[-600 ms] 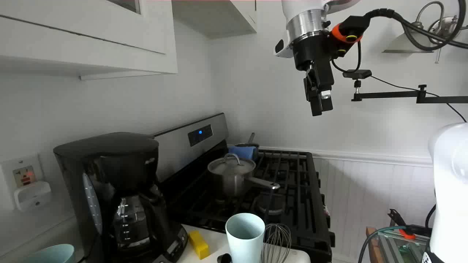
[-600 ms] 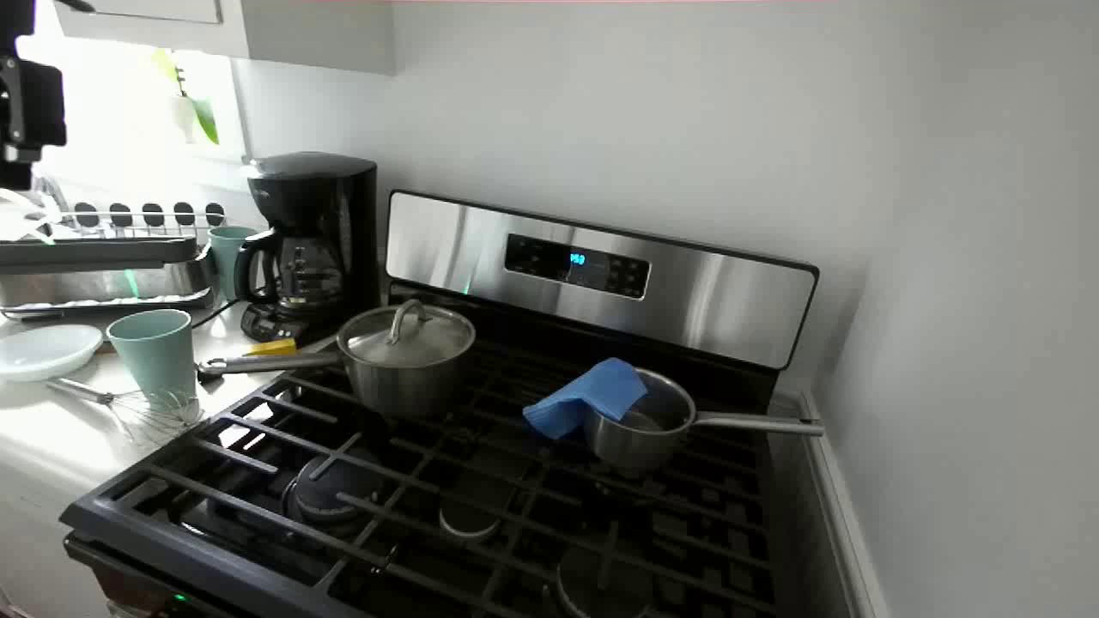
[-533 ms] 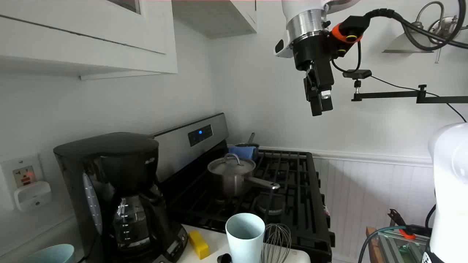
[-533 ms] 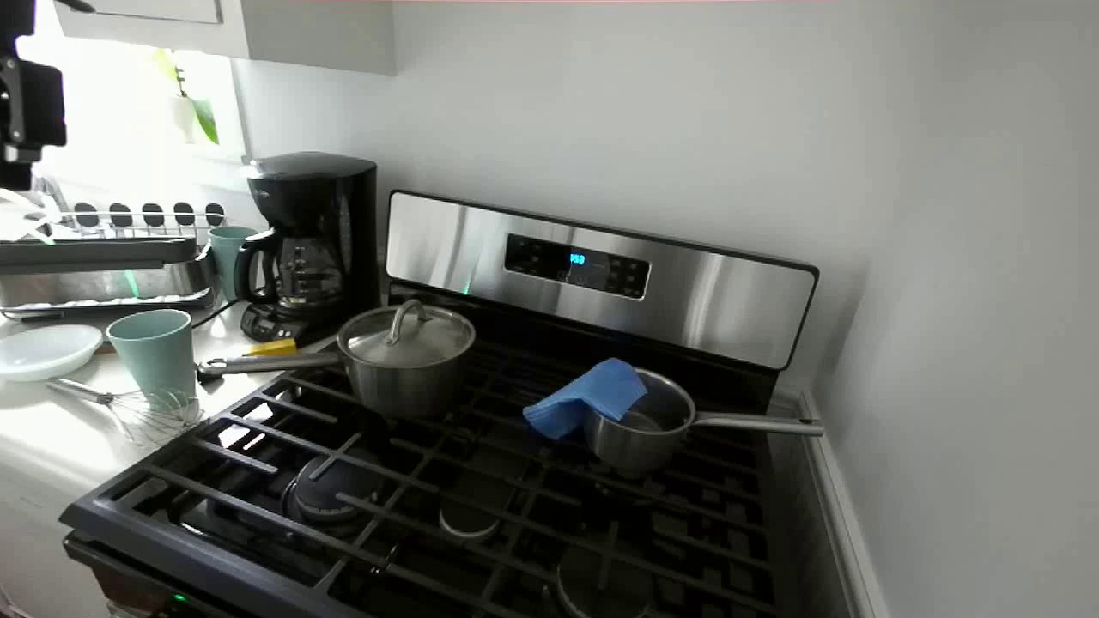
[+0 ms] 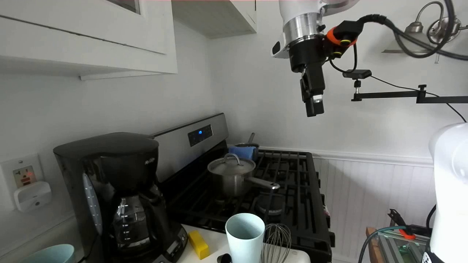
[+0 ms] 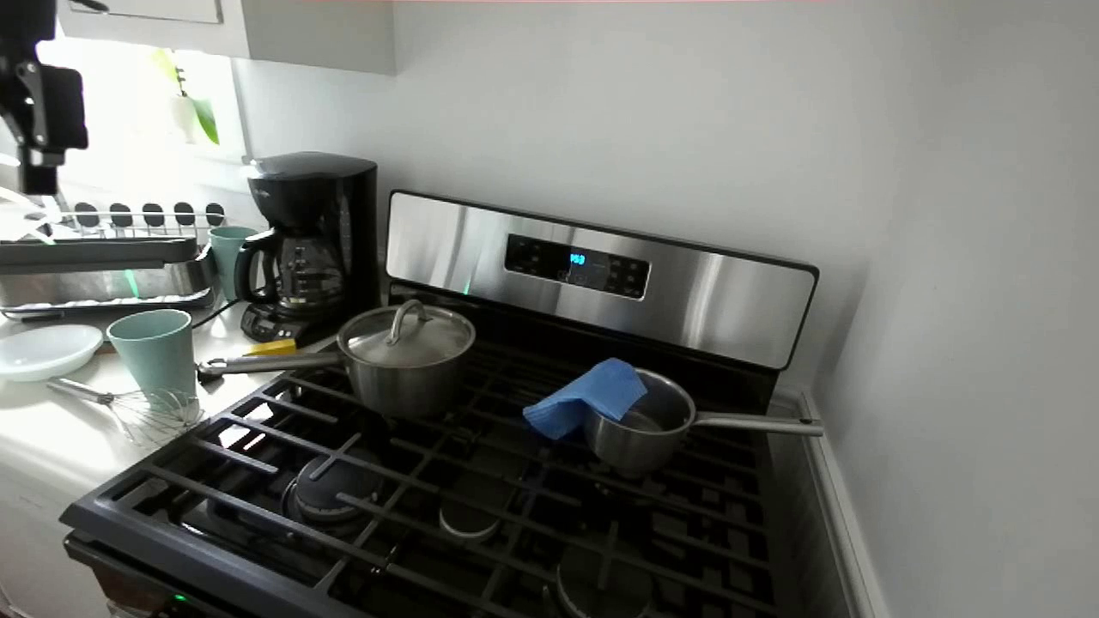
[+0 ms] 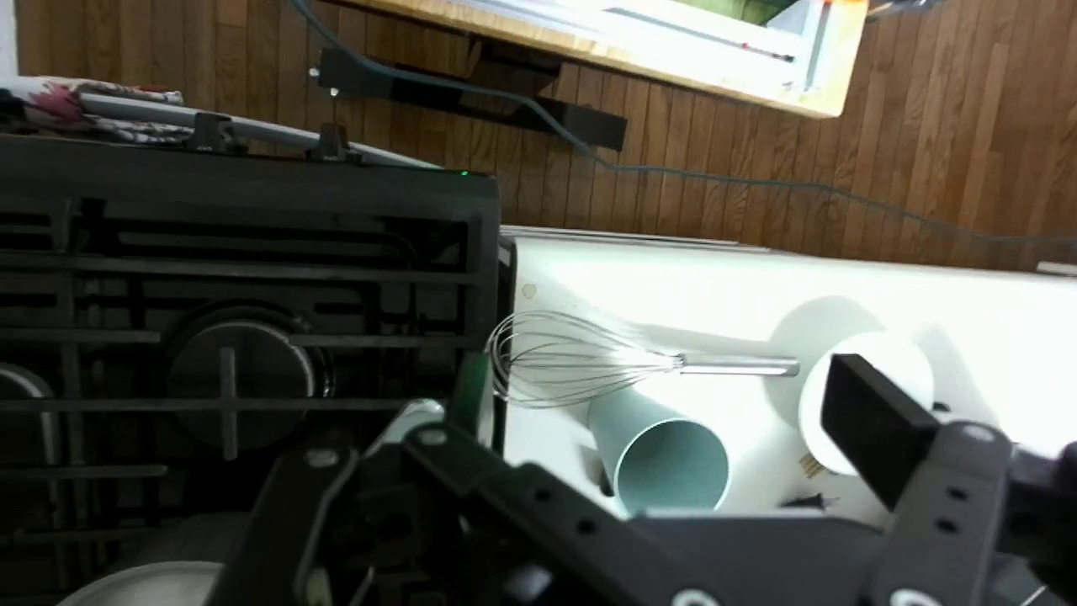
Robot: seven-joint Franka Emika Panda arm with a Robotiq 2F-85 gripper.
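My gripper (image 5: 314, 109) hangs high above the counter and stove and holds nothing. In the wrist view the gripper (image 7: 660, 389) has its fingers wide apart. It also shows at the left edge of an exterior view (image 6: 39, 176). Below, between the fingers in the wrist view, are a metal whisk (image 7: 740, 365) and a pale teal cup (image 7: 673, 467). The cup stands upright on the counter in both exterior views (image 5: 245, 241) (image 6: 159, 360), with the whisk lying beside it. A white bowl (image 7: 900, 362) is partly hidden behind one finger in the wrist view.
A lidded pot (image 6: 403, 382) and an open pot (image 6: 635, 442) with a blue cloth (image 6: 592, 399) over its rim stand on the black stove (image 5: 289, 204). A coffee maker (image 5: 109, 157), yellow block (image 5: 198, 244) and dish rack (image 6: 103, 279) are on the counter. Cabinets (image 5: 87, 40) hang above.
The gripper has moved slightly left in one view and right and down in the other. Its fingers, seen slightly apart before, now overlap in an exterior view. The objects have not moved.
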